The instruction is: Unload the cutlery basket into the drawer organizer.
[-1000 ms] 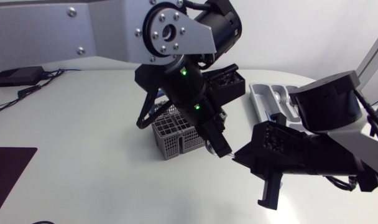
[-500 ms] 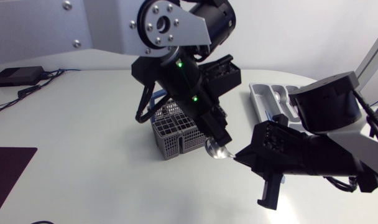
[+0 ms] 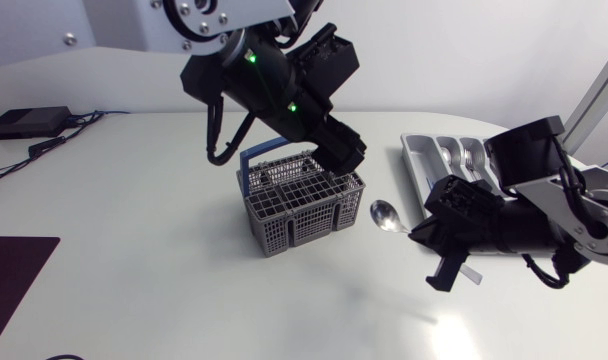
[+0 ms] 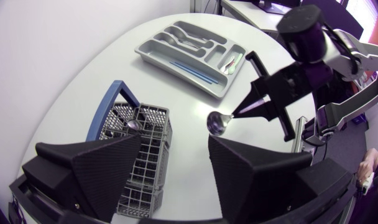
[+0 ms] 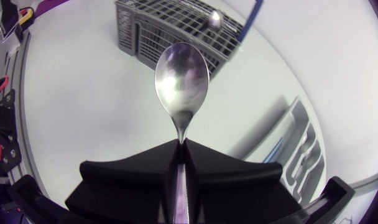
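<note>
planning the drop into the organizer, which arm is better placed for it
Right. The right gripper is shut on the spoon, close beside the drawer organizer; the left gripper hangs open above the cutlery basket.

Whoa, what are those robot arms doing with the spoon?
The right gripper is pinching a spoon by its handle, between the grey cutlery basket and the drawer organizer. The left gripper is open and empty above the basket. A piece of cutlery sits in the basket, and some lie in the organizer.
</note>
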`<state>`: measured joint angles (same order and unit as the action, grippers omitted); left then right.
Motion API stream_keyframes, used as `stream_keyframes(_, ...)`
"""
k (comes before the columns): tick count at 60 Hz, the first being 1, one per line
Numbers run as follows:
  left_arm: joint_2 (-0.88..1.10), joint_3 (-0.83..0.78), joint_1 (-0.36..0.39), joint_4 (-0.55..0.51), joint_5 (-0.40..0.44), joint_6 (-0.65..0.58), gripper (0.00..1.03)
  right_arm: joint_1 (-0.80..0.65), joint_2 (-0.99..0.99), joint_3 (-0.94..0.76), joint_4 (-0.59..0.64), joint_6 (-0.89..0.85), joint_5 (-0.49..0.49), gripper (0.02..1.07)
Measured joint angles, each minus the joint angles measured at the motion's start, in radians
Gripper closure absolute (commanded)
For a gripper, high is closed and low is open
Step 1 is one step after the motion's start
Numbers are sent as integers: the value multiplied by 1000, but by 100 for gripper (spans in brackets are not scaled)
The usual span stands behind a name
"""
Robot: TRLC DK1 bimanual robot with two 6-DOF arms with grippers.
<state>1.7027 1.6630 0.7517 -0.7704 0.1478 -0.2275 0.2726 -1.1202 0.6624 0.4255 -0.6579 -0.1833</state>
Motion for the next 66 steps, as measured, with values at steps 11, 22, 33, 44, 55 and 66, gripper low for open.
stream_keyframes(11,-27,-43,0,25,-1,0,5,-167,-170,92,-40,36,-7,102)
stream_keyframes(22,-34,-80,0,46,-10,0,5,-282,-325,254,-67,119,-7,102)
stream_keyframes(33,-52,-126,2,75,-34,0,5,-352,-470,394,-71,200,-7,102)
stream_keyframes(44,-58,-164,2,111,-50,11,5,-402,-617,540,-71,291,-7,102)
stream_keyframes(55,-60,-199,2,145,-53,19,5,-434,-749,700,-70,389,2,102)
stream_keyframes(66,-63,-225,1,205,-65,23,5,-447,-874,852,-55,472,13,102)
